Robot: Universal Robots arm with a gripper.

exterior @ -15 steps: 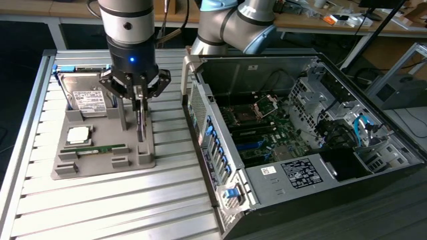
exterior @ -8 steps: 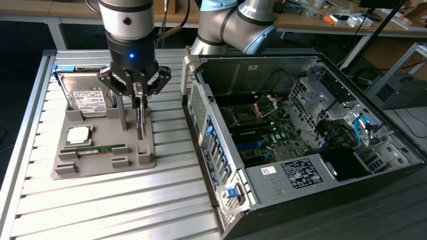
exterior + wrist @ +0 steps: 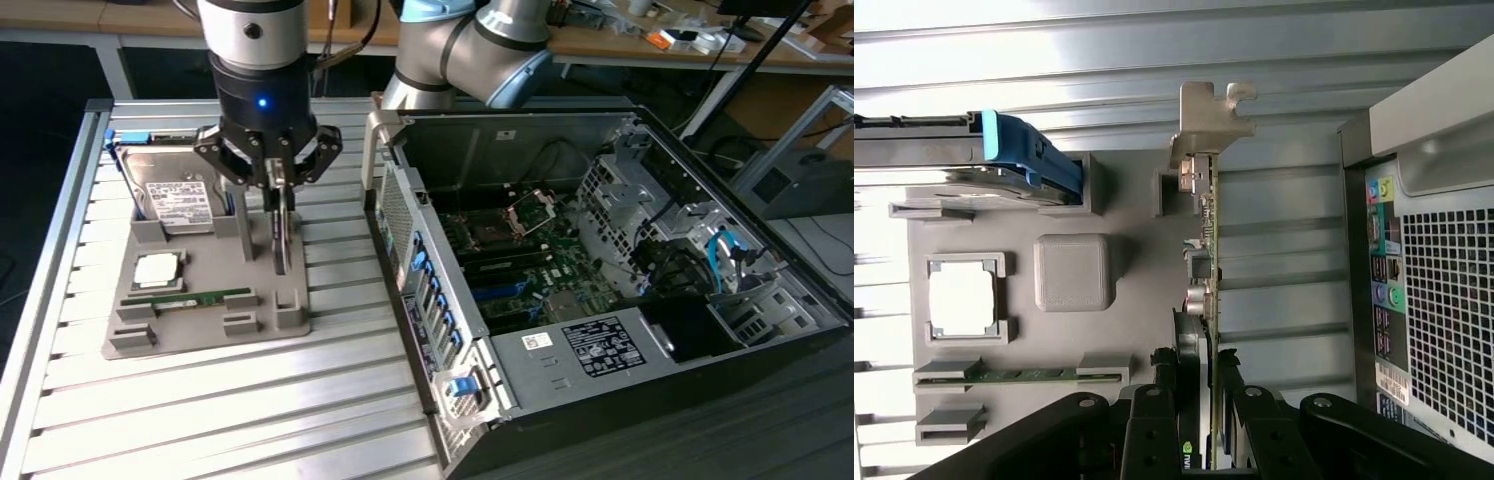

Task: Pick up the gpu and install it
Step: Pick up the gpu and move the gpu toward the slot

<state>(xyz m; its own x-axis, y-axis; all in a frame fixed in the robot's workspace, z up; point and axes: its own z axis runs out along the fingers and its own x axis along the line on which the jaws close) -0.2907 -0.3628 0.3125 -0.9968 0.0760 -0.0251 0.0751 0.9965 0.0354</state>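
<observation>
While the claw (image 3: 276,188), partly closed, grips the gpu (image 3: 282,245), the card stands upright directly below it, over a grey fixture tray (image 3: 200,325) on the slatted metal table (image 3: 240,420); workbenches (image 3: 614,45) stand beyond.

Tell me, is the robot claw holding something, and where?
Yes, the gripper holds the gpu on edge; its jaws pinch the flat sides at the black block, away from the silver bracket.

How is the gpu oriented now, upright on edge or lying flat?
Upright on edge: the gpu stands vertical under the gripper, seen edge-on in the wrist view.
</observation>
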